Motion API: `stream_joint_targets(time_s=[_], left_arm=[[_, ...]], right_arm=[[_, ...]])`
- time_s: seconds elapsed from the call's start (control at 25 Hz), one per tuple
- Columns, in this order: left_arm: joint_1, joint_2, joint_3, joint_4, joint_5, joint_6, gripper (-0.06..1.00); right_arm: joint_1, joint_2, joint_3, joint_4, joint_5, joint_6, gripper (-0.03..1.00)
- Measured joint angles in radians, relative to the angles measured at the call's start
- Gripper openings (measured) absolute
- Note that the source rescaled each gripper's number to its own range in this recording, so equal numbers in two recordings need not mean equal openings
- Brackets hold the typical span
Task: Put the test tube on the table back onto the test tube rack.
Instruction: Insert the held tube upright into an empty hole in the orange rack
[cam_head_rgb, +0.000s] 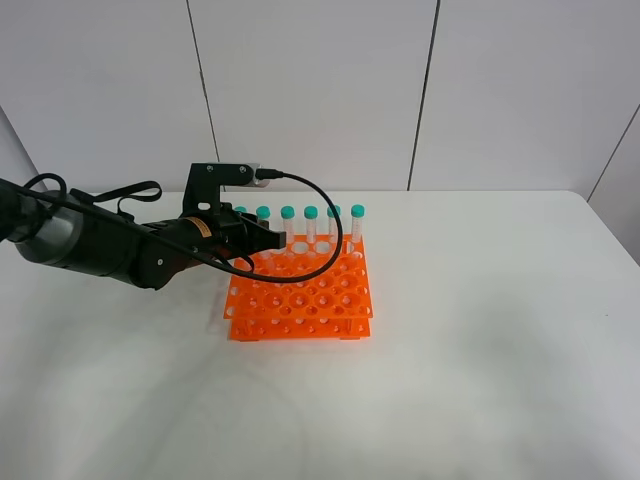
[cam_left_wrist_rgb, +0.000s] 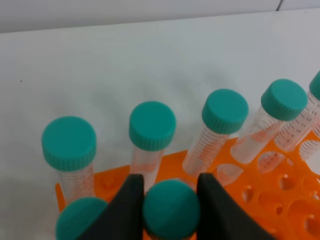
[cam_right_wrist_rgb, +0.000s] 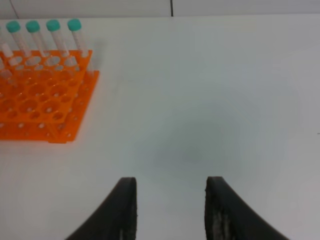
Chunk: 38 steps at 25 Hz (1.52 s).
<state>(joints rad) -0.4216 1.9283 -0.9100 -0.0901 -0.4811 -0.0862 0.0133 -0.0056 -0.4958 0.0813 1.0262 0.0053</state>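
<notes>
The orange test tube rack (cam_head_rgb: 300, 292) stands on the white table (cam_head_rgb: 480, 330), with a row of teal-capped tubes (cam_head_rgb: 311, 222) along its back edge. My left gripper (cam_head_rgb: 266, 240) is over the rack's back left part, just in front of that row. In the left wrist view it (cam_left_wrist_rgb: 171, 210) is shut on the teal cap of the test tube (cam_left_wrist_rgb: 171, 209), upright over the rack (cam_left_wrist_rgb: 260, 200). The tube's body is hidden. My right gripper (cam_right_wrist_rgb: 170, 210) is open and empty over bare table (cam_right_wrist_rgb: 210, 100), away from the rack (cam_right_wrist_rgb: 45, 100).
Another capped tube (cam_left_wrist_rgb: 79, 219) stands right beside the held one, and back-row tubes (cam_left_wrist_rgb: 151, 127) are close behind the fingers. A black cable (cam_head_rgb: 325, 215) loops from the left wrist over the rack. A white panelled wall rises behind the table.
</notes>
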Motion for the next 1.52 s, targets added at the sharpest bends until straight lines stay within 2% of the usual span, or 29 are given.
stream_joint_targets(time_s=[1.52], left_arm=[[0.0, 0.004, -0.037, 0.022, 0.048, 0.003, 0.0]], right_arm=[[0.0, 0.0, 0.0, 0.0, 0.0, 0.0, 0.85]])
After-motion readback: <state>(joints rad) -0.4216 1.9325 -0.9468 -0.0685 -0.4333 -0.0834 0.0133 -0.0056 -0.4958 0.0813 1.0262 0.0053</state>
